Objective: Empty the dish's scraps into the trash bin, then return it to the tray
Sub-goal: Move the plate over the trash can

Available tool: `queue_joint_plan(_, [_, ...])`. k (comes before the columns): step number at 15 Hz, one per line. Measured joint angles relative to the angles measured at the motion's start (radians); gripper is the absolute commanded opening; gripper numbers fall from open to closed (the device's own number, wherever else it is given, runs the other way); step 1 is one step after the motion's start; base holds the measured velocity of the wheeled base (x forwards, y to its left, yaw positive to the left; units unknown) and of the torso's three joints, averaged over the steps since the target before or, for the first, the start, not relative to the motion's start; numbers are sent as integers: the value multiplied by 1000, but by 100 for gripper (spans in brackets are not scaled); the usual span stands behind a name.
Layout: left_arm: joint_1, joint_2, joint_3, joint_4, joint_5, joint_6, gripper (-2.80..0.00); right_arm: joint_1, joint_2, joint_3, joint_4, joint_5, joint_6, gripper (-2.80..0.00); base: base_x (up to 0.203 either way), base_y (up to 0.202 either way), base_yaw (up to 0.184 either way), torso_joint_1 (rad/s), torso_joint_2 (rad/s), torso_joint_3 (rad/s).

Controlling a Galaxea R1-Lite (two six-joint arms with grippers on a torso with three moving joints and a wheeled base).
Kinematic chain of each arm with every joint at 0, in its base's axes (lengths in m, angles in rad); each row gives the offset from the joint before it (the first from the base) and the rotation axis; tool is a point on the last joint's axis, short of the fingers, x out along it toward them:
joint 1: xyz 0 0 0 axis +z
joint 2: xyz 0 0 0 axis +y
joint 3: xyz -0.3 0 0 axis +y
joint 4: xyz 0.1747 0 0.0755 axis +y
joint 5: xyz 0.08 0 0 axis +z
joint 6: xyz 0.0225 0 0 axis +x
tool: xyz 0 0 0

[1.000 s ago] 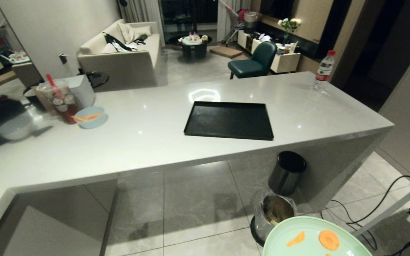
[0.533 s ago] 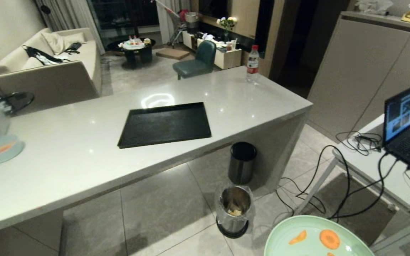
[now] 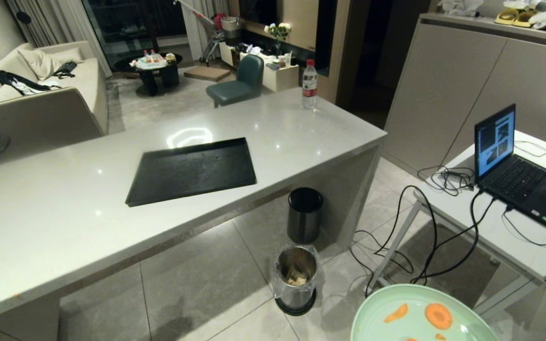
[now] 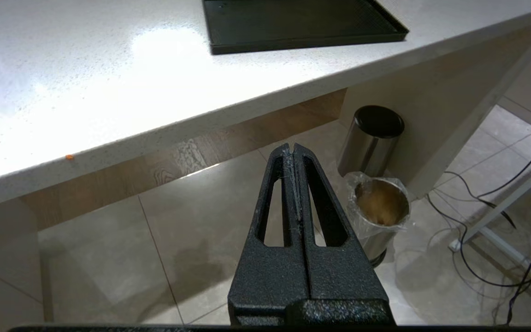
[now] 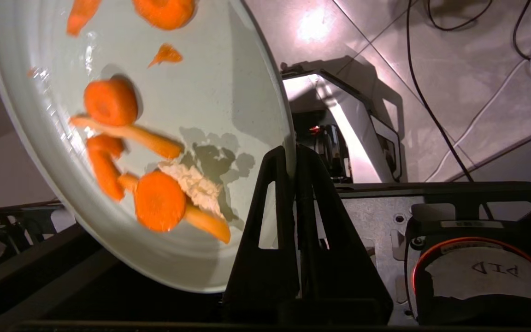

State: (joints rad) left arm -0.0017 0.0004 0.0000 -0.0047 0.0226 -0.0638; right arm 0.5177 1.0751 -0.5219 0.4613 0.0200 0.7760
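Nearest, at the bottom right of the head view, the dish is held above the floor with its face turned up and roughly level, being round it has no long axis. The right gripper pinches the dish's rim, its fingers pressed together on the edge. The scraps, carrot rounds and sticks with one pale piece, lie gathered on the dish near the held edge, two more orange pieces farther across it. The left gripper hangs over the floor beside the worktop's edge, its fingers pressed together on nothing.

Just beyond the dish, on the grey floor tiles, the trash bin stands upright with its bag over the rim and some waste inside. Behind it stands a black-topped bin, against the worktop's end. On the pale worktop the tray lies bare, its long side running along the worktop. A water bottle stands at the far corner. To the right a laptop sits open on a white table; a sofa and a green chair lie beyond.

Against a second ago the whole view has swung rightward; the dish keeps its place in the picture.
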Motion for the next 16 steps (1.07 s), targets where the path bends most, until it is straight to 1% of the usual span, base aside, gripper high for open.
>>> queue_joint_plan(4, [1,0,0,-1,0,0,-280,0,1,-2,-2,0,-3,-280,0,0,0,0,0,0])
queue_joint_plan(8, [0,0,0,-1,0,0,-280,1,1,-2,-39,0,-2,-280,0,0,0,0,0,0])
queue_joint_plan(16, [1,0,0,-1,0,0,-280,0,1,0,-39,0,-15,-280,0,0,0,0,0,0])
